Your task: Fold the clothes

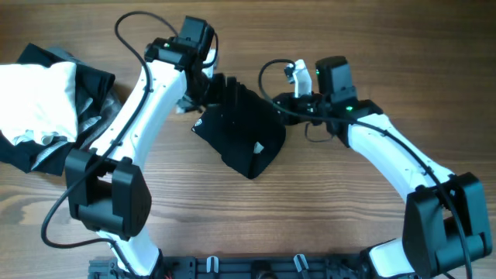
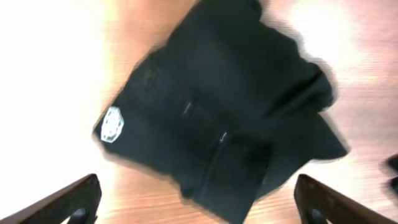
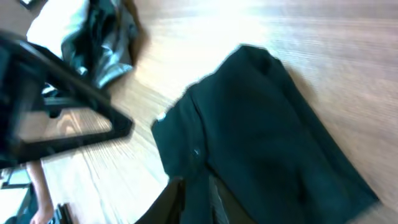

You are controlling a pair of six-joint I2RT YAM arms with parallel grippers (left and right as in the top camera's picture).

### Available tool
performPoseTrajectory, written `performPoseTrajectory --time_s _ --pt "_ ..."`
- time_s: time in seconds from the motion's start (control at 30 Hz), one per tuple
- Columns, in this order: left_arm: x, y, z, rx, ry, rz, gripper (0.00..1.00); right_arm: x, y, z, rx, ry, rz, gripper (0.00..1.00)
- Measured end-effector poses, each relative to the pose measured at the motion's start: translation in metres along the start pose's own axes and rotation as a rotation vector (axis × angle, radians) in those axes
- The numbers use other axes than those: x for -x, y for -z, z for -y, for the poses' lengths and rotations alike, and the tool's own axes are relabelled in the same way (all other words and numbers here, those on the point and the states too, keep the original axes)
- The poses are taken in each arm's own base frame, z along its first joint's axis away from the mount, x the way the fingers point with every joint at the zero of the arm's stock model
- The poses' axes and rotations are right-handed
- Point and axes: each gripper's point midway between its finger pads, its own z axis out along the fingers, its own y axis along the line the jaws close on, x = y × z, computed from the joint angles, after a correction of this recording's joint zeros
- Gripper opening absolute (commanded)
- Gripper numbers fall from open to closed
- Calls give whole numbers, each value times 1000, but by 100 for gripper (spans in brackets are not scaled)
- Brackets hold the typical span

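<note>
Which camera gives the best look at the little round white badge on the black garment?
The left wrist view: the badge on the black garment is large, though blurred. Overhead, the badge is a tiny white speck. The right wrist view shows no clear badge.

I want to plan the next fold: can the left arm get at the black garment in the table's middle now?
Probably yes: the left gripper hangs open just over the black garment, nothing between them.
</note>
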Motion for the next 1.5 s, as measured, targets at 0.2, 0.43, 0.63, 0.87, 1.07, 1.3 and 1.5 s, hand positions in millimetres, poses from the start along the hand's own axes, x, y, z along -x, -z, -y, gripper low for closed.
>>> performPoseTrajectory --time_s 0.2,0.43,0.63,0.87,1.07,1.3,1.5 --pt "-3 10 -34 -59 173 -71 100 -11 -13 5 -104 -24 -19 15" --pt "4 14 -62 -124 314 -79 100 -47 -45 59 -225 -215 -116 14" --pt "-24 -34 -65 -159 395 -166 98 -67 -60 71 -221 -274 -173 14" --pt "-50 -94 -45 -362 481 -198 100 -68 -60 70 -216 -281 -177 14" --pt "-52 -97 -11 -543 522 -161 100 -69 -60 70 -217 -283 -180 13" --pt "-48 -103 10 -657 636 -123 87 -69 -60 70 -214 -284 -182 14" --pt "-39 -109 18 -647 664 -51 60 -70 -60 69 -214 -284 -182 13"
